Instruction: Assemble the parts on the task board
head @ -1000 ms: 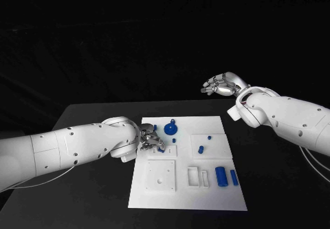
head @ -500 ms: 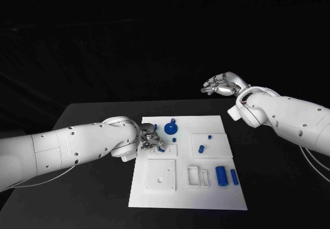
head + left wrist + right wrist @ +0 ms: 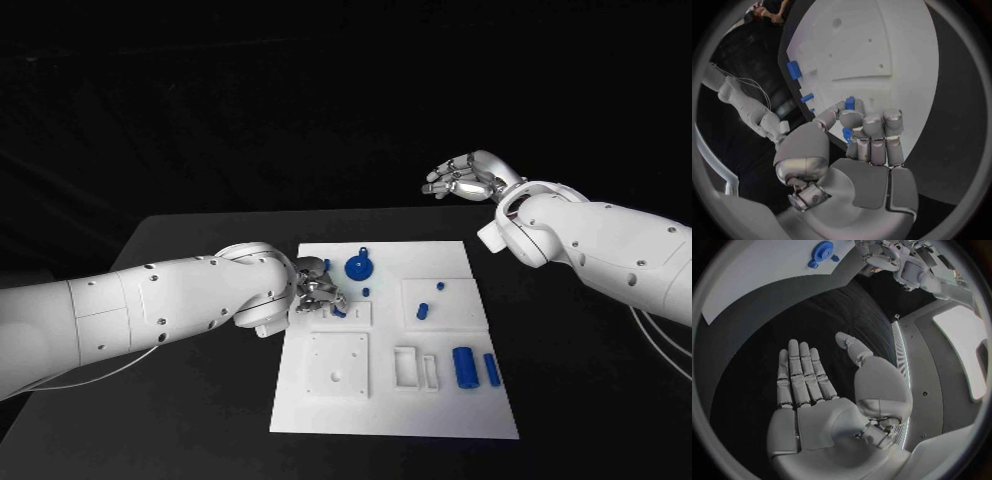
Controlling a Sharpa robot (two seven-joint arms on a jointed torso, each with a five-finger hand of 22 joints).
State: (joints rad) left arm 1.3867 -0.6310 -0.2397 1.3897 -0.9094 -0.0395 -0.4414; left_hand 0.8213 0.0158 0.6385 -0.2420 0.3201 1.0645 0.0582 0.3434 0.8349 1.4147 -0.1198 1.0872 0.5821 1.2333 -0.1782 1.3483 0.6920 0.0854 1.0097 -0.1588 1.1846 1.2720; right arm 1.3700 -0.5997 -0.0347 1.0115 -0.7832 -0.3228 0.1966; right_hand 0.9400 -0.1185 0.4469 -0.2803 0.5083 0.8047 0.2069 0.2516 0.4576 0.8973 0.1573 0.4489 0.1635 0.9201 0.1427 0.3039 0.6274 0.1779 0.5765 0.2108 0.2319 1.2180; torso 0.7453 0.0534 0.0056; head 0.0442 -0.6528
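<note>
**Left hand pinching a blue part over the task board**

You have a small blue part (image 3: 849,103) pinched at the fingertips of the left hand (image 3: 316,292), the other fingers curled around it, low over the white task board (image 3: 387,400). Just beyond those fingers you see a round blue gear-like part (image 3: 359,268) with a tab; two blue cylinders (image 3: 475,368) lie close together near the board's near right side. Your left wrist view shows a second blue bit (image 3: 846,134) beneath the fingers. Your right hand (image 3: 464,177) is raised clear of the board, fingers extended, holding nothing.
</note>
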